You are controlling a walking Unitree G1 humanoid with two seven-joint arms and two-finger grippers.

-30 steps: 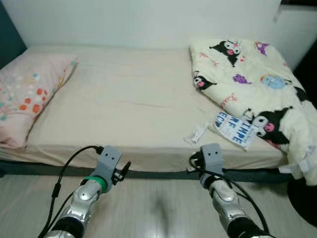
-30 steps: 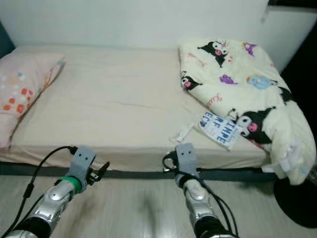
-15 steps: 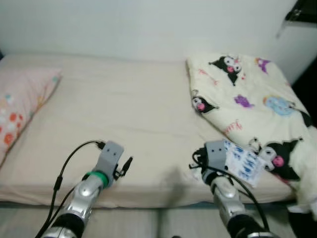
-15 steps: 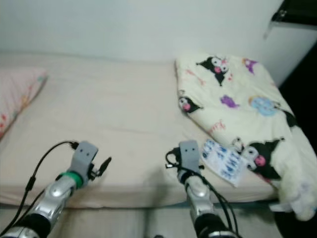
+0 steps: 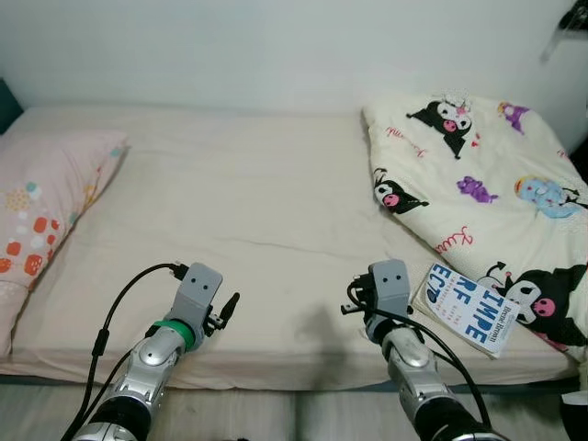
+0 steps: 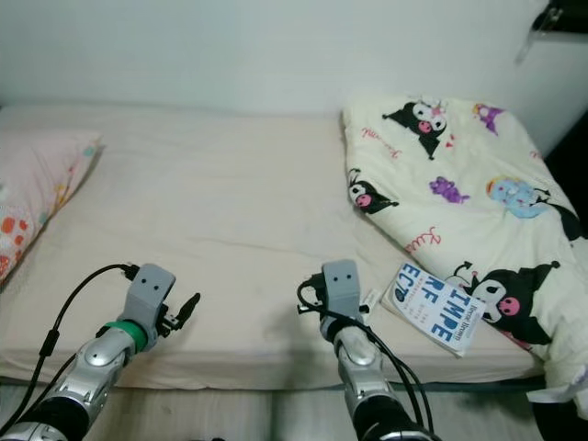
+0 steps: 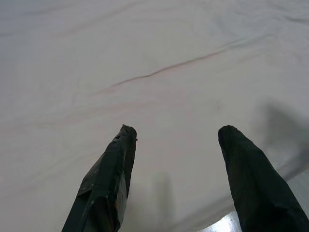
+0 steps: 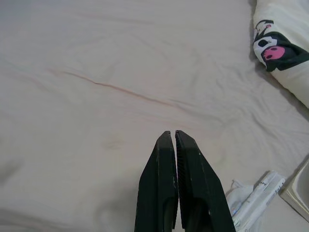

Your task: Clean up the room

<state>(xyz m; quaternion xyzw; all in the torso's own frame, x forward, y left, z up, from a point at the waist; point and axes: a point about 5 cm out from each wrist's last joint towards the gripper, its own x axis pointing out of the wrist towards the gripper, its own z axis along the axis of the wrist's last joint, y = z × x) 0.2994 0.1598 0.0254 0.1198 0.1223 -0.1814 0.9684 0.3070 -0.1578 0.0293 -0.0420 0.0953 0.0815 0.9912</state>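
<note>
Bed (image 5: 239,211): left pincer (image 7: 176,133) spread, right pincer (image 8: 173,137) closed, empty

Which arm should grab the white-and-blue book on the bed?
Right. The right tool, shut, hovers beside the white-and-blue book; the open left tool is over bare sheet, farther off.

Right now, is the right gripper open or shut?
Shut: in the right wrist view the right gripper has both black fingers pressed together, empty, above the bed sheet.
</note>
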